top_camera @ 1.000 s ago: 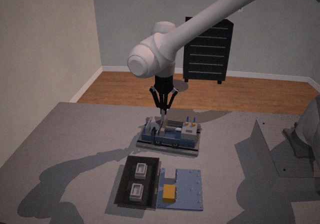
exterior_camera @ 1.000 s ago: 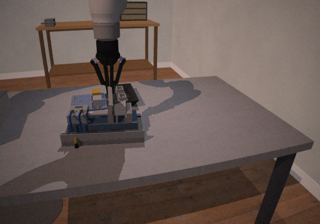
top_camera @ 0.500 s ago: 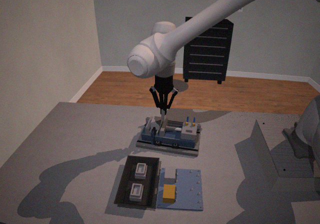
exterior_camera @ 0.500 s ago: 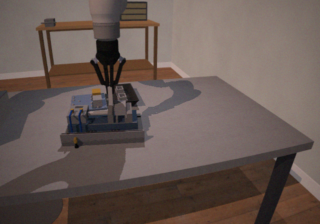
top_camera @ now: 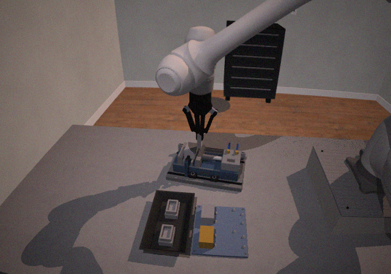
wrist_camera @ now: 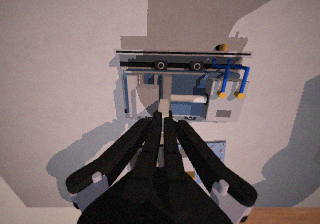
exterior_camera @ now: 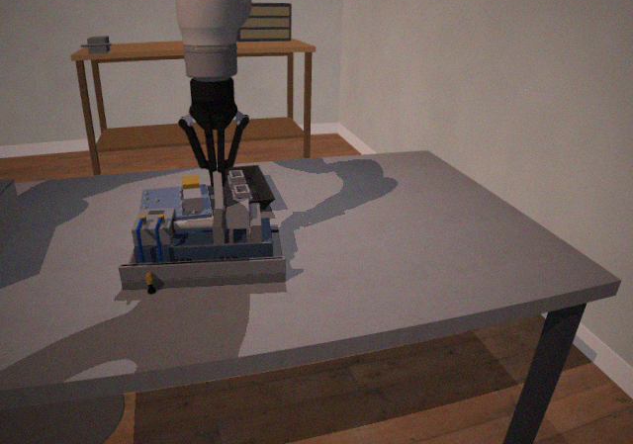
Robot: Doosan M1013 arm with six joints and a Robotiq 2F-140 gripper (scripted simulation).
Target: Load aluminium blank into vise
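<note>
My gripper (top_camera: 198,144) (exterior_camera: 217,176) (wrist_camera: 164,105) is shut with nothing between the fingers. It points straight down, its tips just over the vise (top_camera: 206,167) (exterior_camera: 204,245) (wrist_camera: 180,91), close to the moving jaw and the narrow opening. A pale grey block (wrist_camera: 148,93), which looks like an aluminium blank, lies in that opening; how it is seated is hidden. Two finished parts (top_camera: 171,209) (top_camera: 166,234) lie pocket up in the dark outfeed tray (top_camera: 189,220). A brass blank (top_camera: 206,237) (exterior_camera: 190,181) and a grey aluminium blank (top_camera: 206,212) (exterior_camera: 193,205) lie on the blue infeed plate (top_camera: 228,233).
The block with two blue hoses (top_camera: 231,160) (exterior_camera: 150,229) (wrist_camera: 227,84) stands at the vise's other end. Small pins (top_camera: 242,230) stick up along the infeed plate's edge. A grey angled panel (top_camera: 319,176) and the robot base (top_camera: 376,166) stand at the right.
</note>
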